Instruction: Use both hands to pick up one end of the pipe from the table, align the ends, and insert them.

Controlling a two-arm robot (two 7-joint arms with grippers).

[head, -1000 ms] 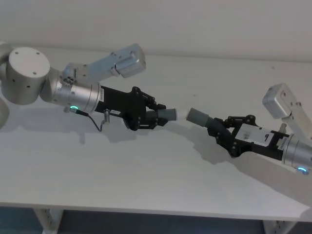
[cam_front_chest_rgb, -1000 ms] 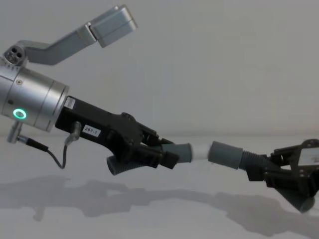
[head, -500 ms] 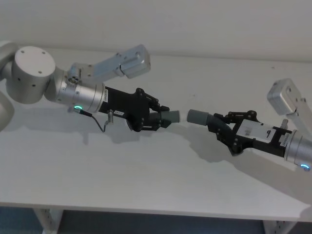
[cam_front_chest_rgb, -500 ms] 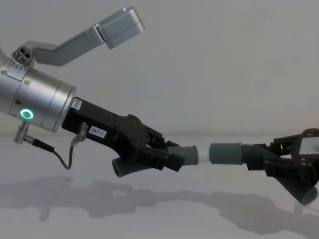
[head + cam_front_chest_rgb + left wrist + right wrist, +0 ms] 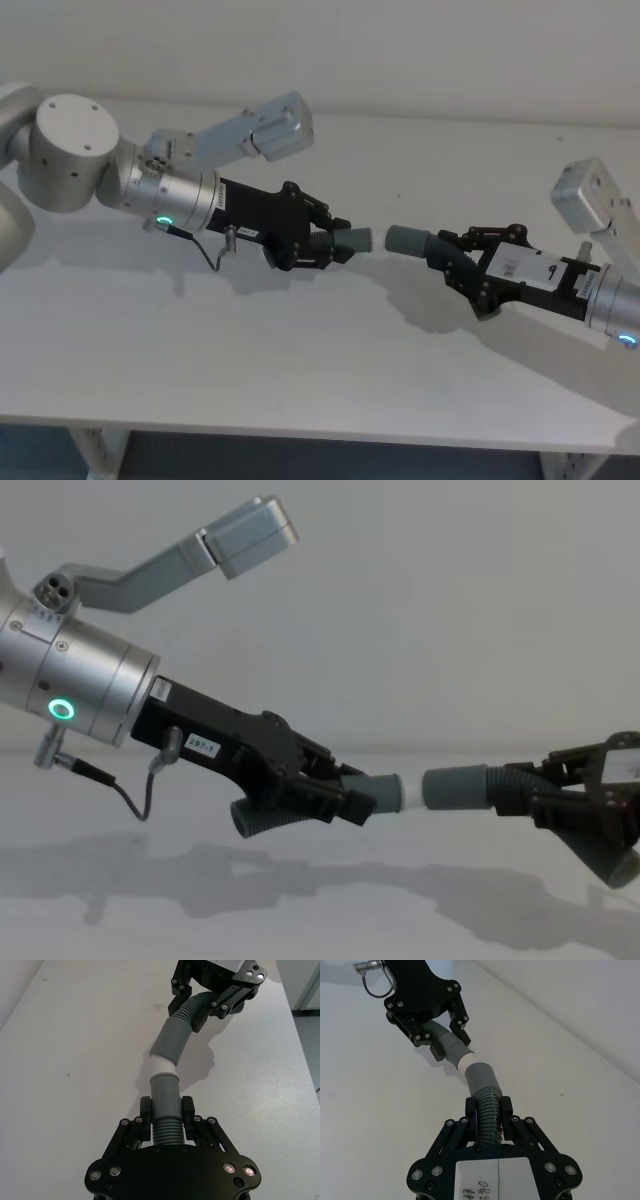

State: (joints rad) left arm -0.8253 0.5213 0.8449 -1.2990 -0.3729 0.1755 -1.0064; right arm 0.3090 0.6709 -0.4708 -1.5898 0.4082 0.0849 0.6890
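Left gripper (image 5: 322, 243): we have it clamped near the end of one hose piece (image 5: 165, 1091), where the smooth cuff meets the ribbing, held clear above the table (image 5: 300, 370); its narrower cuff (image 5: 381, 793) juts out past our fingertips.
Right gripper (image 5: 462, 268): we have it closed around the ribbing of the other hose piece (image 5: 487, 1105), also off the table, with the wider grey cuff (image 5: 405, 240) pointing toward the left gripper.
White tip (image 5: 407, 791): ahead of the left gripper, at the mouth of the wider cuff; from the wrist views it seems to just meet the opening, though we cannot tell whether it has entered.
Alignment: in the chest view the two cuffs sit nearly level and in line; in the left wrist view they meet at a slight angle.
Step in hand: we judge pickup finished and alignment nearly done, insertion about to begin.
Next move: we would straighten the small angle, then push the two pieces together along their shared axis until the white tip vanishes inside.
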